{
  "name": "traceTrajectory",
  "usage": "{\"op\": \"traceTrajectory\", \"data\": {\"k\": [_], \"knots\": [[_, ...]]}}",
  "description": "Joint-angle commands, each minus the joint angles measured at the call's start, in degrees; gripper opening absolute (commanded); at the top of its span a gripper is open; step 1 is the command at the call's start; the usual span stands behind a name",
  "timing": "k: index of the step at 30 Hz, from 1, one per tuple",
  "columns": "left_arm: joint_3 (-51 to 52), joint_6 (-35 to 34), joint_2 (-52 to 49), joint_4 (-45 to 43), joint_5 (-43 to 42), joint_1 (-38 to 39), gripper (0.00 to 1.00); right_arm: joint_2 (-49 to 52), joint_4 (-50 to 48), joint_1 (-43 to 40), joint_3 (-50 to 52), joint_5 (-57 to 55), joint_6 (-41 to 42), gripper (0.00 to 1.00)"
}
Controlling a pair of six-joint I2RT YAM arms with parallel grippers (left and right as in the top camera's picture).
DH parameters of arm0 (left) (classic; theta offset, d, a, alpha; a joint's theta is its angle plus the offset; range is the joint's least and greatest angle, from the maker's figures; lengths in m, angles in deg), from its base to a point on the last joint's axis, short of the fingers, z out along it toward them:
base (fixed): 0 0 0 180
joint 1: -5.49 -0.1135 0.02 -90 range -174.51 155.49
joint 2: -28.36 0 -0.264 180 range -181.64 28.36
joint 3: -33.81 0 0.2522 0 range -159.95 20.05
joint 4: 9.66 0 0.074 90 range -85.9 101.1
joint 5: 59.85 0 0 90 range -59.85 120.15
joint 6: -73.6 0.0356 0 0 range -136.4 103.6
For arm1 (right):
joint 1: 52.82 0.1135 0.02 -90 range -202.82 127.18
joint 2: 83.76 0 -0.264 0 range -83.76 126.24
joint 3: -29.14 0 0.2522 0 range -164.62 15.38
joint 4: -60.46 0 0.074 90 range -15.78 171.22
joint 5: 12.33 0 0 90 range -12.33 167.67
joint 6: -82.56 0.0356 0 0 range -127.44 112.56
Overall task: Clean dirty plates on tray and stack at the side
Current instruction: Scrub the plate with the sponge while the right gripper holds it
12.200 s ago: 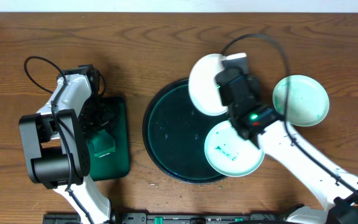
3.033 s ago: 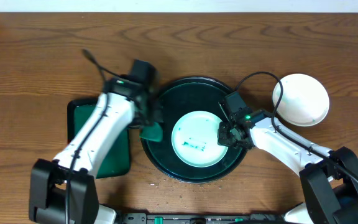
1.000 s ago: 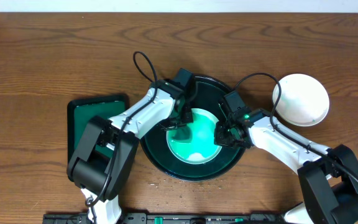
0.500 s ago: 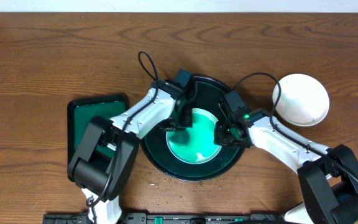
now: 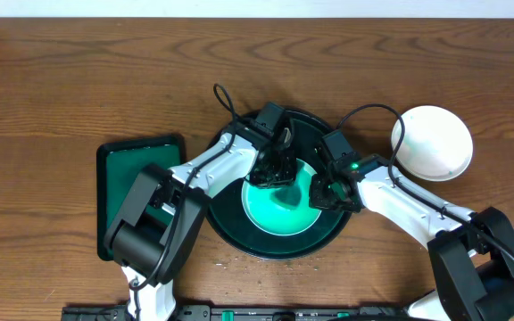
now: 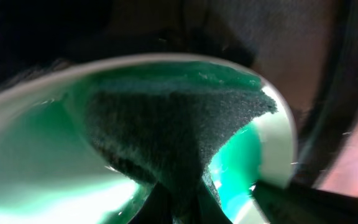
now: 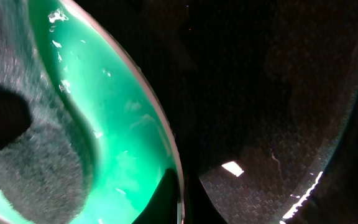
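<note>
scrub step, judged in progress. plate (image 5: 279,212) is seated inside the tray (image 5: 224,212), right of centre, its surface covered in wet green film.

left gripper (image 5: 273,169) is clamped on a dark sponge (image 6: 173,130), which is pressed into the plate's upper bowl. right gripper (image 5: 318,193) is pinched narrow on the plate's right rim, one finger inside and one outside, as far as the right wrist view shows. side plate (image 5: 431,143) is parked white and dome-up on the table (image 5: 61,80), well apart from the tray; whether more than one is stacked there cannot be told. rectangular tray (image 5: 141,183) is left of the round one and nothing can be made out on it.

risks from here:
- rim pinch is shallow and the surface is wet; a sideways scrub load could pull the plate out of the hold or tip it up.
- if the hold is lost, the plate would likely be skated across the tray floor.
- the two grippers are close together; a stroke taken toward the right could cause contact.
- sponge is gripped by one edge and could be twisted out under drag.
- film may be spread rather than removed.
</note>
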Motion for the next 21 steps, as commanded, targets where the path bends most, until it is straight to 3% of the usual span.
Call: {"op": "traceTrajectory", "data": {"k": [1,7,15,21], "knots": [[0.7,-4.9,-3.1,-7.3,-1.9,-3.0,0.07,1.8,1.3,0.1,1.0,-1.5,-0.1,0.01],[0.7,-6.8,-3.1,-6.3,9.2,-8.5,0.07,1.8,1.9,0.2,1.0,-1.5,-0.1,0.01],[0.7,-9.8,-3.1,11.6,35.5,-10.5,0.07,1.8,2.1,0.1,1.0,-1.5,-0.1,0.01],[0.7,-11.0,-3.1,18.2,37.9,-10.2,0.07,1.8,2.0,0.1,1.0,-1.5,-0.1,0.01]]}}
